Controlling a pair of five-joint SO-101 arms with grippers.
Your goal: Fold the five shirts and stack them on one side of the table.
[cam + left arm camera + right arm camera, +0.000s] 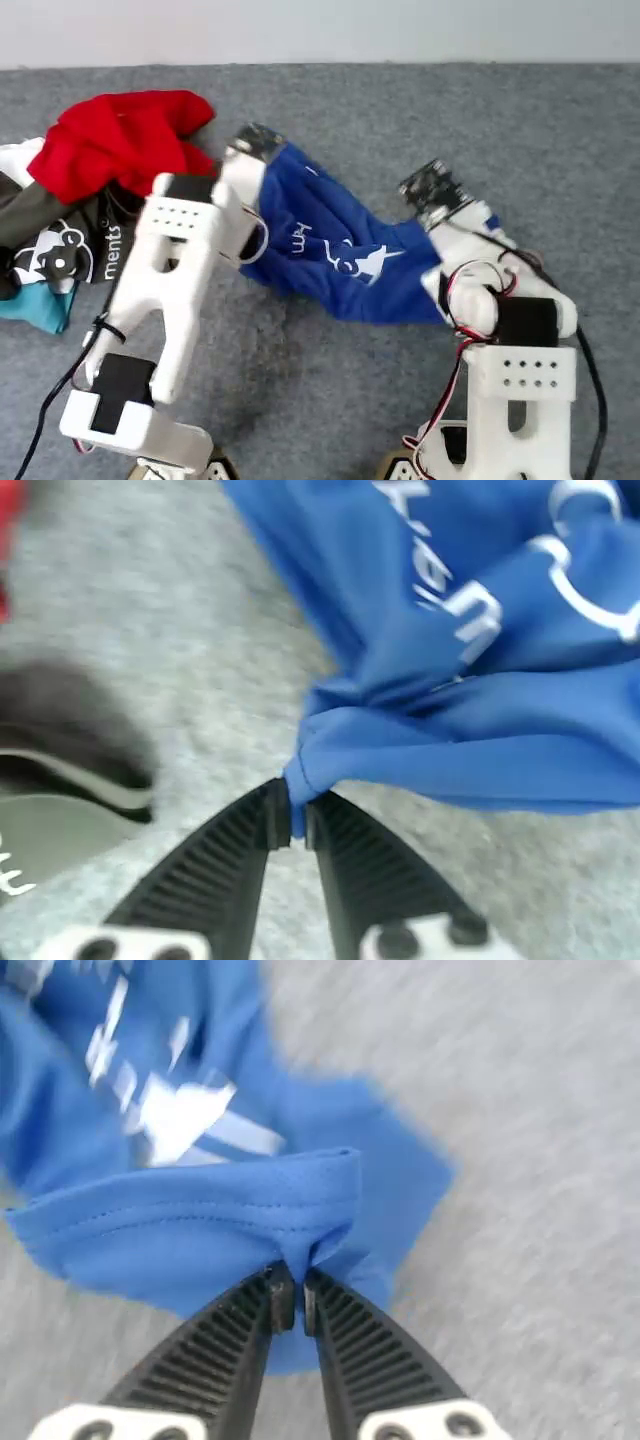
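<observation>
"Blue shirt [340,255] is strung between my two arms, held at both ends over the table [520,110]. Can you see why?"

"You want it spread before the first fold, I'd guess. What has the left gripper [297,825] got?"

"Its jaws are pressed together on a bunched corner of the shirt. The right gripper [292,1300] pinches a stitched hem at the shirt's opposite end."

"And the middle?"

"It sags between the two grips and looks to rest on the table, print side up. I judge that drawing the ends apart would take out the slack."

"Where are the others?"

"Heaped just beyond the shirt's left-gripper end: a red shirt [120,140] on top, a dark one [60,240] and a teal one [35,305] beneath, none folded. So I reckon the stack isn't started."

"Risk?"

"Both pinches are thin, so either edge could slip if I tug hard."
</observation>
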